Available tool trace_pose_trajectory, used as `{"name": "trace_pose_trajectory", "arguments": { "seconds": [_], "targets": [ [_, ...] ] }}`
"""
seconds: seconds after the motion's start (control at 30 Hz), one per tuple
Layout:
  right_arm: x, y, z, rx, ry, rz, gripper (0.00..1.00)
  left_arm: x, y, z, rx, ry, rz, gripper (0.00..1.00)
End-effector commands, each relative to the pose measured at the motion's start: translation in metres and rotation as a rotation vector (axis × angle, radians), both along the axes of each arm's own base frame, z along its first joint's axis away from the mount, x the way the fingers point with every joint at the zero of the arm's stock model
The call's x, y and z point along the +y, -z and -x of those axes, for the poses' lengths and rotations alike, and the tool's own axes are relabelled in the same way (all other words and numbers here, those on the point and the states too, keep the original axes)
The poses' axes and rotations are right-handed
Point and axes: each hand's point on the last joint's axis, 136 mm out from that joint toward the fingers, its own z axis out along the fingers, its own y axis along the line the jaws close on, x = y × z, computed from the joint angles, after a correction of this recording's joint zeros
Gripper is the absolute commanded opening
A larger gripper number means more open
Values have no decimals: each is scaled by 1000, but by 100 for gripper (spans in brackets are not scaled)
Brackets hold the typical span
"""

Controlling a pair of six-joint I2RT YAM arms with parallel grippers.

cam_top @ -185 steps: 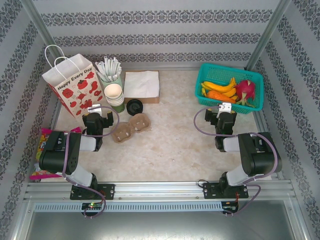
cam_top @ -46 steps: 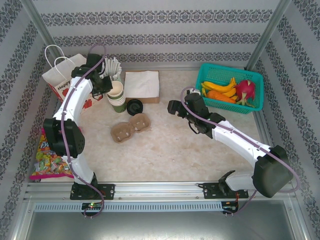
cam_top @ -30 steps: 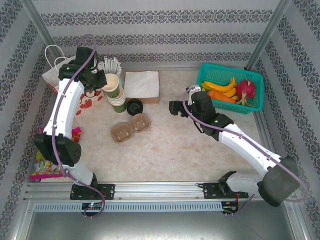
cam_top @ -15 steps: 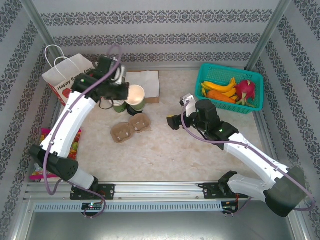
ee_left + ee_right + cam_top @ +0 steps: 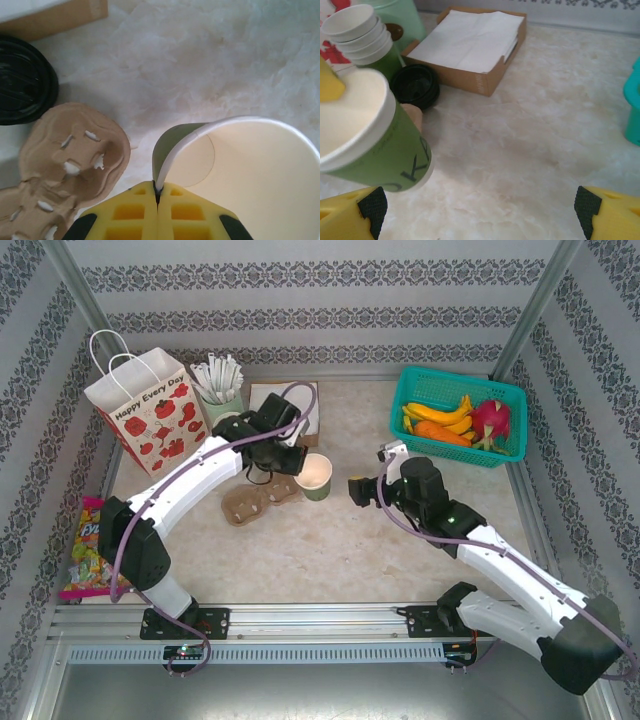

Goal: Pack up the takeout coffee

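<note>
**Item: takeout coffee** (image 5: 314,477): green paper cup, white inside, no lid on, nothing visible inside it.

**Location:** Mid-counter (image 5: 340,550), just right of the brown pulp cup carrier (image 5: 245,505) and well apart from the red-printed paper bag (image 5: 150,415) at the far left.

**Held by:** The left hand (image 5: 157,197) was clenched on the cup's rim, its yellow pads pinching the wall edge-on. The right hand (image 5: 356,490) stood released, jaws spread wide, near the cup on its right and facing it, grasping nothing.

**Orientation:** The mouth faced upward. The long axis ran roughly upright but leaned; in the right wrist view the rim tipped to the left and the base swung to the right. The base was clear of the counter.

**Associated parts:**
- black lid (image 5: 415,86), lying flat on the counter beside the cardboard napkin tray (image 5: 470,47)
- stack of spare cups (image 5: 357,35) behind it

**Progress, as judged:**
- Early stage: one cup stood apart from the stack, carried at mid-counter.
- Outstanding: fitting the lid, seating the cup in a carrier well, and presumably loading it into the bag.
- Neither carrier well was occupied.
</note>
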Motion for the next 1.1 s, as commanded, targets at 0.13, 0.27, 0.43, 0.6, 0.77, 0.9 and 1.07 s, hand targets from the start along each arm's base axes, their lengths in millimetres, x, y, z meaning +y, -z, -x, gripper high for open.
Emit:
{"name": "trace_pose_trajectory", "arguments": {
  "seconds": [0.13,0.27,0.43,0.6,0.77,0.9,1.07],
  "targets": [
    [-25,7,0,5,160,-27,98,-18,38,6,25,13,0,0],
    [-27,11,3,19,155,-12,98,-20,52,12,3,45,-66,0],
    [-25,14,4,25,148,-19,98,-17,62,14,1,52,-104,5],
    [-24,15,3,28,152,-39,98,-19,69,22,38,90,-105,9],
    [-21,18,4,42,137,-36,98,-20,72,23,59,96,-115,11],
    [-20,18,5,45,125,-34,98,-24,70,25,66,100,-86,13],
    [-19,18,5,44,124,-35,98,-26,66,28,65,127,-78,18]
  ]
}}
